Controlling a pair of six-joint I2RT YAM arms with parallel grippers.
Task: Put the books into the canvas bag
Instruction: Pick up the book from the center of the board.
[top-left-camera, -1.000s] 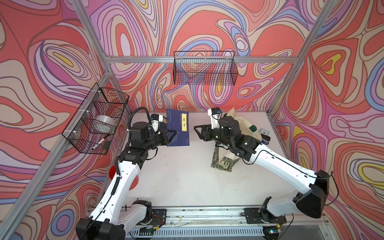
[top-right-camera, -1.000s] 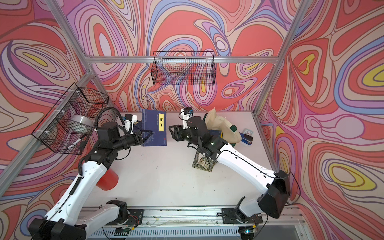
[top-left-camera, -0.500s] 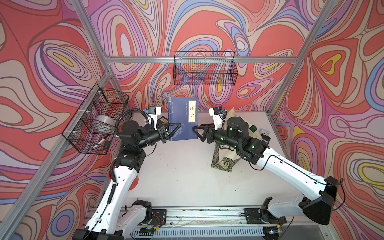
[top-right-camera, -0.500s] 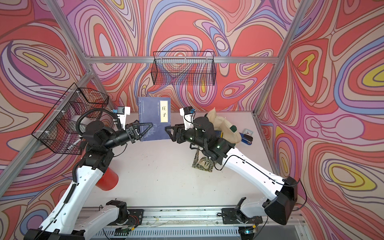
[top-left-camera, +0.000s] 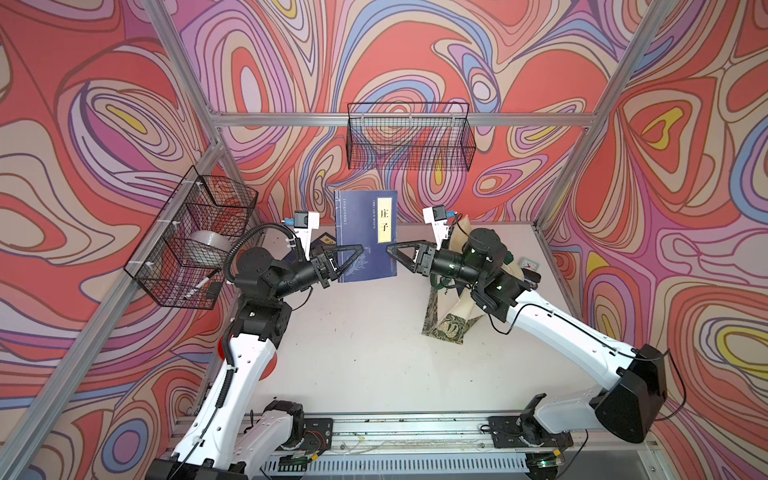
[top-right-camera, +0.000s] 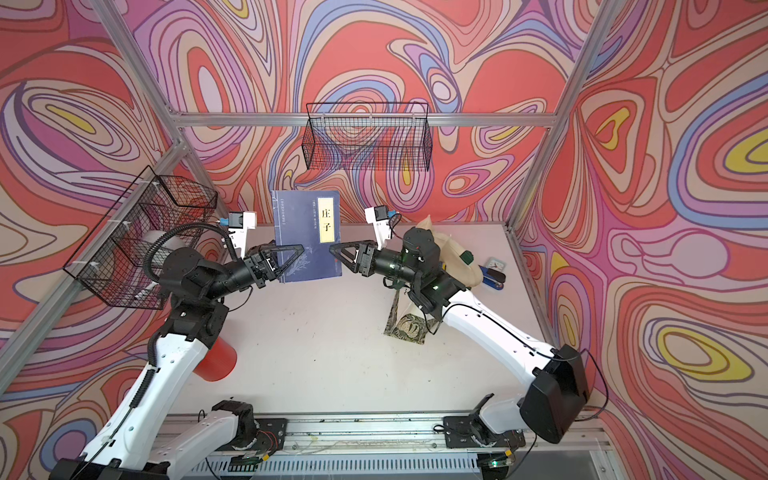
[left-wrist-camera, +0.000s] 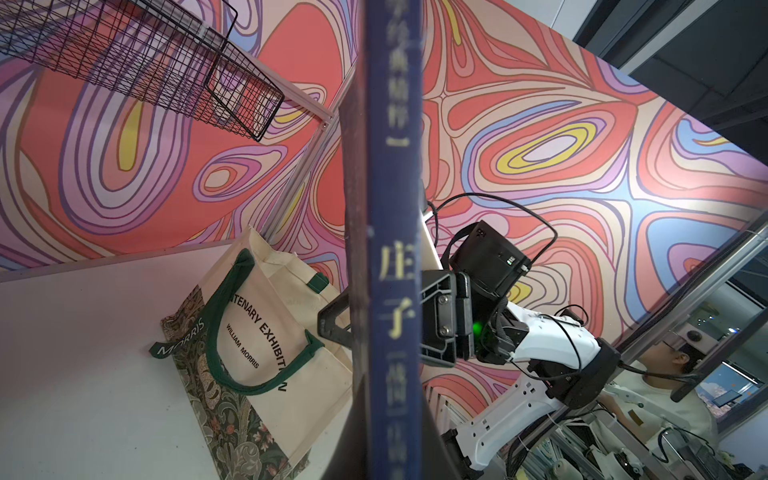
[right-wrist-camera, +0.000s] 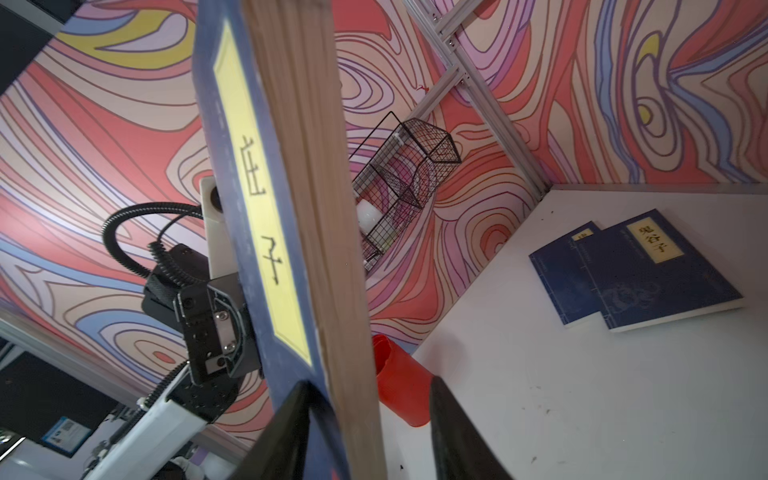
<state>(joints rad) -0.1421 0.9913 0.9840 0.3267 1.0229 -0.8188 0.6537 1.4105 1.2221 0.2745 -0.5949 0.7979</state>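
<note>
A navy book (top-left-camera: 365, 237) (top-right-camera: 307, 237) with a yellow title label hangs upright in the air above the table's far side. My left gripper (top-left-camera: 353, 253) (top-right-camera: 297, 251) (left-wrist-camera: 390, 457) is shut on its spine edge. My right gripper (top-left-camera: 388, 249) (top-right-camera: 331, 249) (right-wrist-camera: 370, 386) straddles the opposite page edge, still open: one finger lies against the cover, the other stands clear of the pages. The cream canvas bag (top-left-camera: 465, 307) (top-right-camera: 409, 328) (left-wrist-camera: 266, 345) lies on the table under the right arm. Two more navy books (right-wrist-camera: 648, 270) lie flat in the far left corner.
A red cup (top-left-camera: 268, 368) (top-right-camera: 216, 361) (right-wrist-camera: 399, 390) lies beside the left arm. Black wire baskets hang on the back wall (top-left-camera: 409, 137) and the left wall (top-left-camera: 195, 237). A blue stapler (top-right-camera: 492, 276) sits beyond the bag at the right.
The left arm has lifted the navy book off the table and stood it upright. The right gripper has come up to its free edge and its jaws have narrowed around it.
</note>
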